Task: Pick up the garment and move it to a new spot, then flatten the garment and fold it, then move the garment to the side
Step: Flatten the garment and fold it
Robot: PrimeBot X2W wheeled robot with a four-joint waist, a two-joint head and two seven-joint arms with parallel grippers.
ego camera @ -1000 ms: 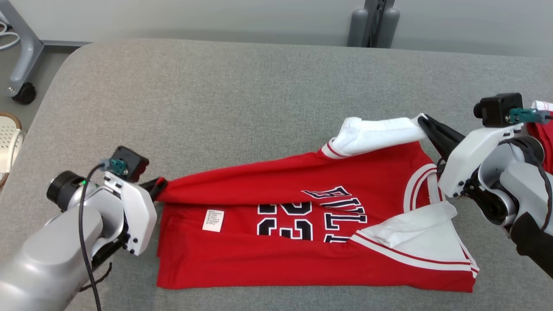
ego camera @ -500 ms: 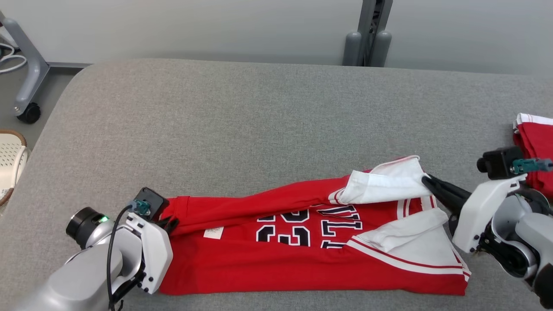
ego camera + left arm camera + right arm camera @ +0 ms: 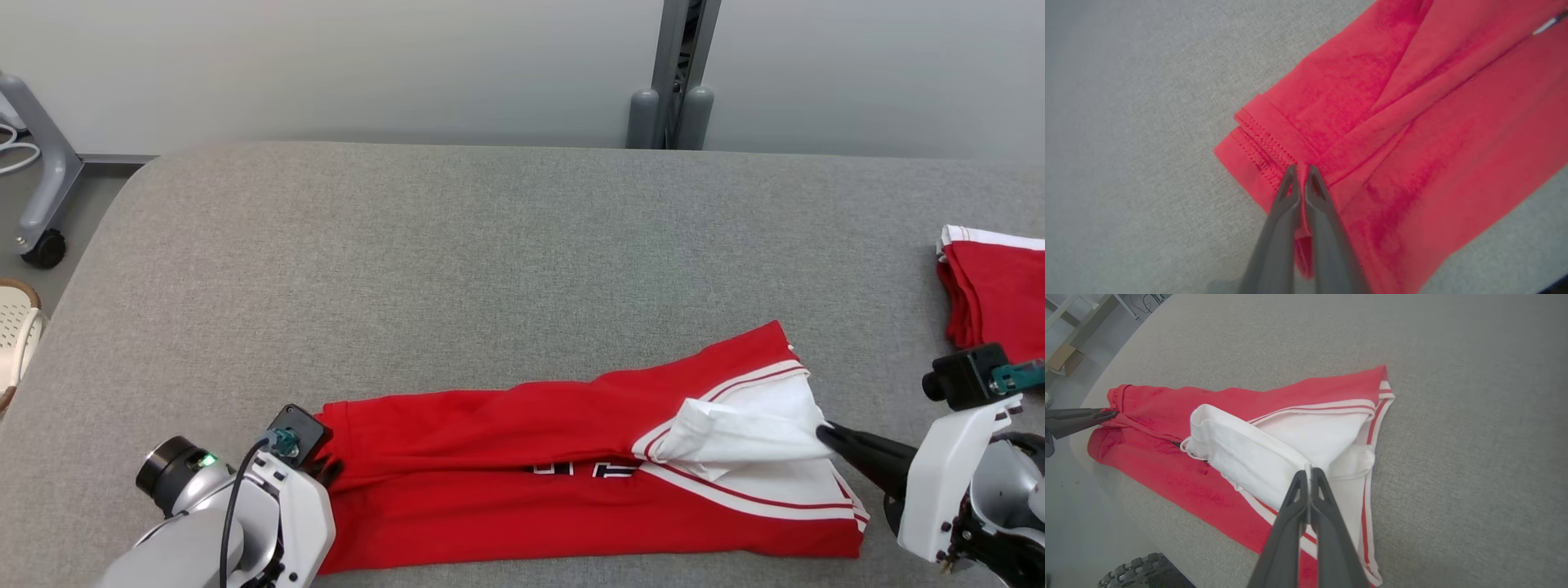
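Your left gripper [image 3: 1300, 168], at the near left of the grey padded table [image 3: 457, 245], has its fingers pinched together on the stitched hem of the red garment [image 3: 506, 425], which lies as a long folded band along the near edge and runs rightward from that grip. At the garment's right end you have the right gripper [image 3: 824, 430] clamped on a fold of the white panel [image 3: 735, 429], which lies over the red-and-white striped trim. Farther right and farther away, well apart from both grippers, a second folded red cloth [image 3: 992, 294] rests on the table.
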